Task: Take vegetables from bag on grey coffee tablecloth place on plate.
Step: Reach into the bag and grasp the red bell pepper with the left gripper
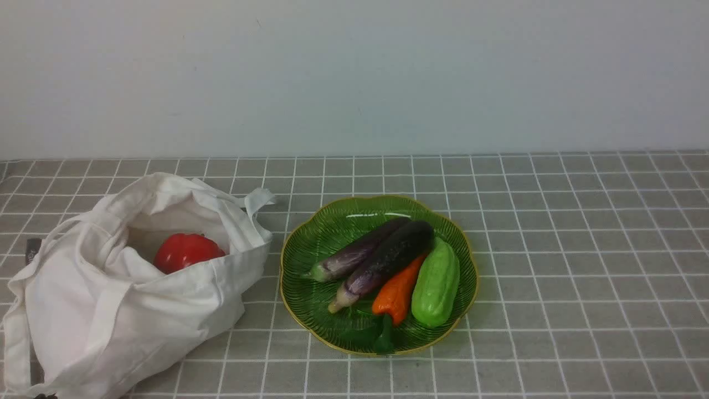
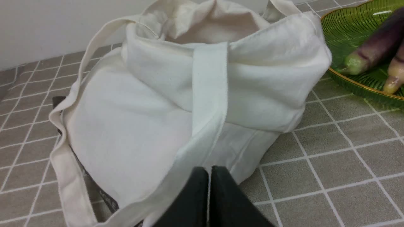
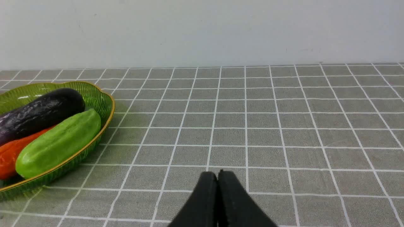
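Note:
The red bell pepper (image 1: pixel 185 251) lies inside the open white tote bag (image 1: pixel 111 299) at the left of the grey grid tablecloth (image 1: pixel 554 249). The green scalloped plate (image 1: pixel 332 221) stands at the middle. Neither gripper shows in the front view. In the left wrist view my left gripper (image 2: pixel 209 170) is shut and empty, close to the bag's near side (image 2: pixel 142 126); the pepper is hidden there by the cloth. In the right wrist view my right gripper (image 3: pixel 217 174) is shut and empty over bare cloth, to the right of the plate (image 3: pixel 104 104).
On the plate lie two purple eggplants (image 1: pixel 382 255), a slim orange pepper (image 1: pixel 396 293) and a light green gourd (image 1: pixel 437 282). A bag handle (image 2: pixel 210 88) drapes down the bag's near side. A white wall (image 1: pixel 354 72) closes the back.

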